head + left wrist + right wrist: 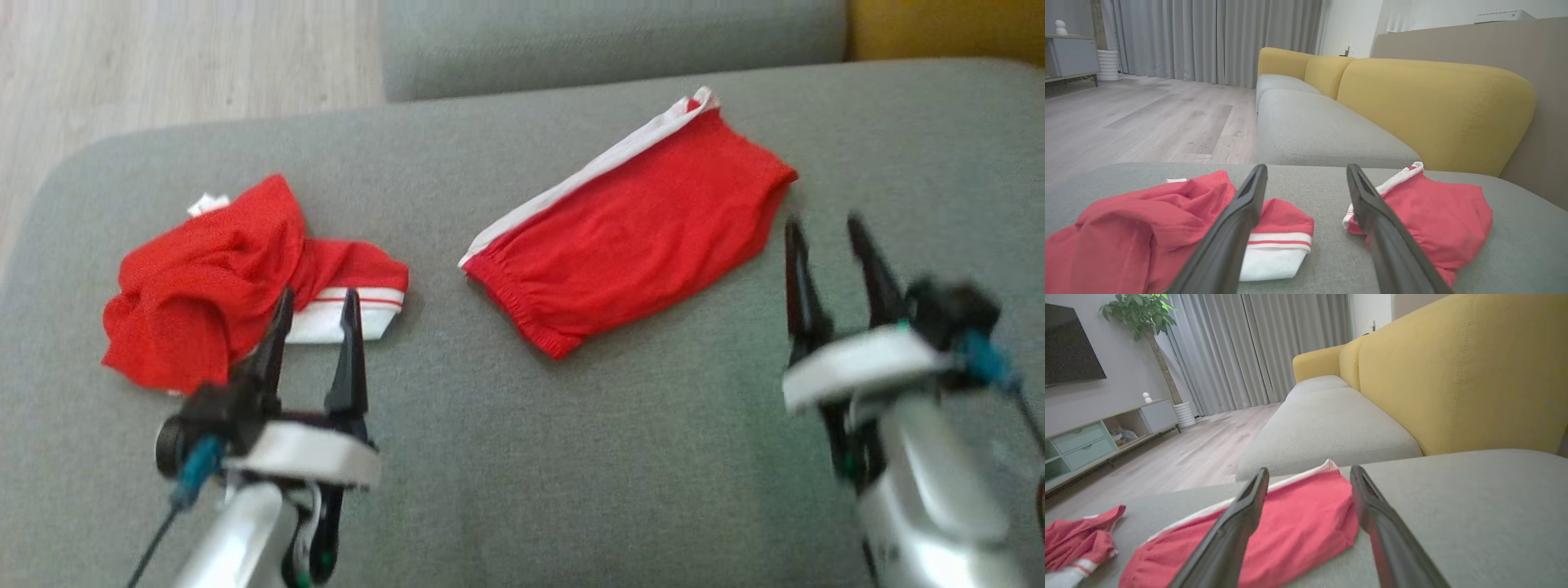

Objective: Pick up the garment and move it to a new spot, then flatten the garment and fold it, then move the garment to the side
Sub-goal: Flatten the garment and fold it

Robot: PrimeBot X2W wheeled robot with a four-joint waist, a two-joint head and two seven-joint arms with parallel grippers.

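On the grey cushion [522, 457], left half, you have the crumpled red garment [204, 286]. It is bunched in a heap, with a white-and-red banded cuff sticking out on its right side and a small white tag at its far edge. The folded red shorts [629, 245] lie flat right of centre, with a white stripe along the far-left side and the gathered waistband toward the near left. They are well apart from the heap, with bare cushion between.

Left gripper [318, 296]: fingers parted, nothing between them, pointing away from the robot at the heap's near-right edge. In the head view one finger overlaps the red cloth and the other overlaps the white cuff. You cannot tell whether either one touches.

Right gripper [822, 224]: fingers spread and empty, blurred in the head view, just beside the shorts' right end. In the right wrist view the shorts lie ahead and to the left.

Edges: the cushion's rounded far-left corner sits beyond the heap, with the wood floor [163, 57] past it. Behind the shorts is a second grey seat [612, 41], and a yellow backrest [939, 28] is at the far right.

Open room: you get a wide bare strip along the near side between the arms, and more bare cushion right of the shorts.
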